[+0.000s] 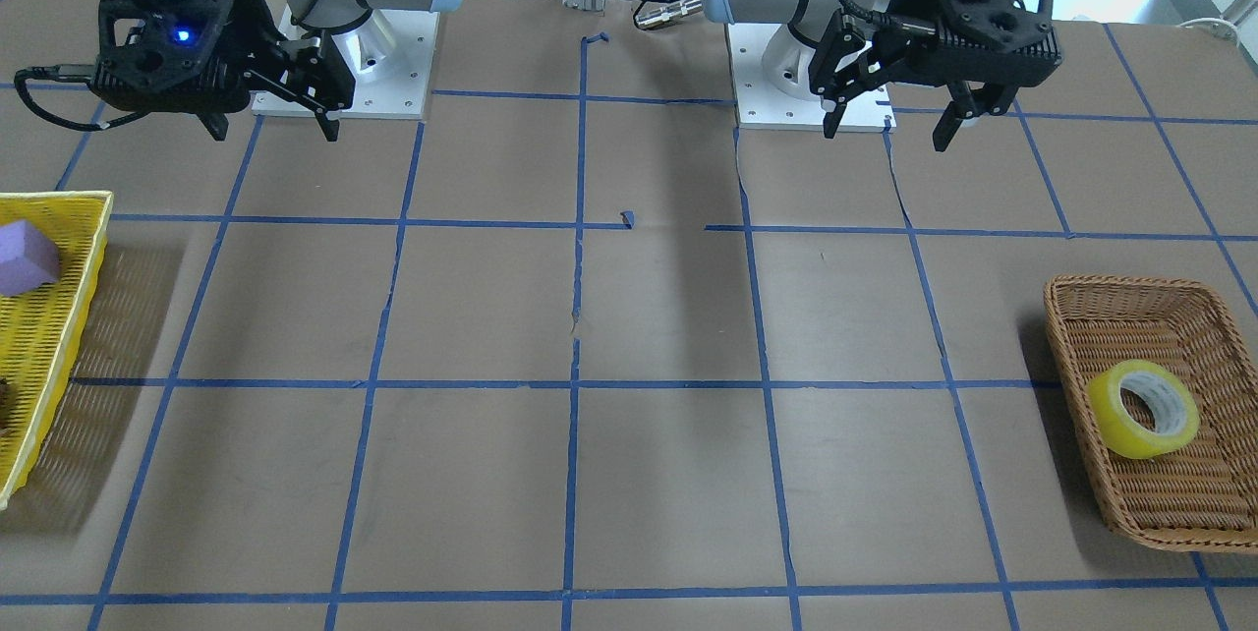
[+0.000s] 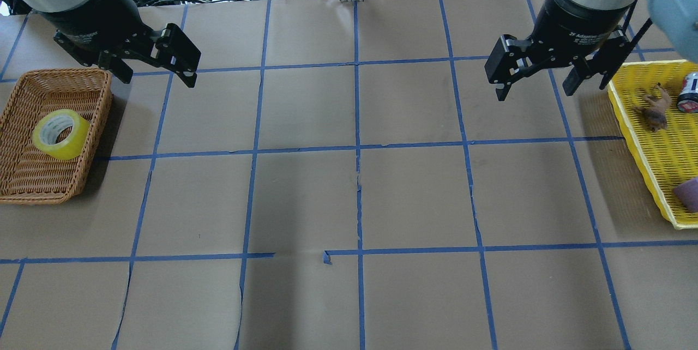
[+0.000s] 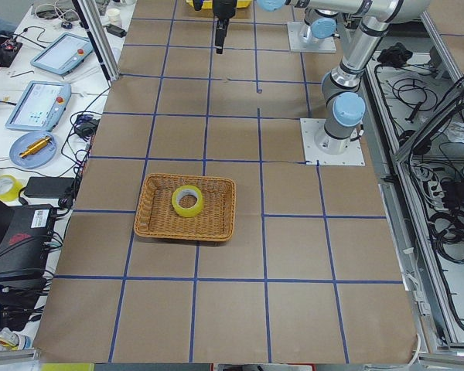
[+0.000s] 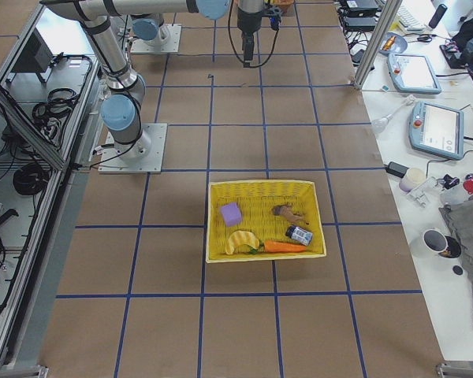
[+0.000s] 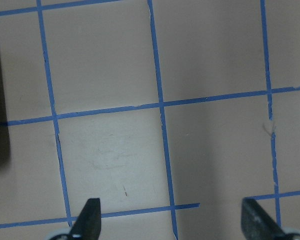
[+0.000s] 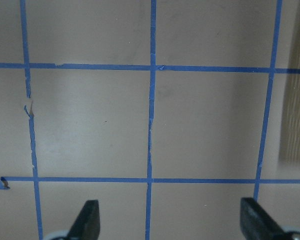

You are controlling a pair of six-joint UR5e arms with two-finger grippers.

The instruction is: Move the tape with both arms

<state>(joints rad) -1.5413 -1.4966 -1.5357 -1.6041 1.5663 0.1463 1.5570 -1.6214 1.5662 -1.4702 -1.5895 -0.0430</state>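
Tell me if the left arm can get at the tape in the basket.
Probably yes: the left gripper hangs open near the basket, and the tape lies uncovered inside, nothing over it.

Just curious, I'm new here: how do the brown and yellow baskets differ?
The brown wicker basket is dull and woven; the yellow basket is bright mesh. The brown one holds only the tape; the yellow one holds several items, including a purple block and a carrot. The brown one sits at the robot's left, the yellow at its right. Both are shallow rectangles on the table.
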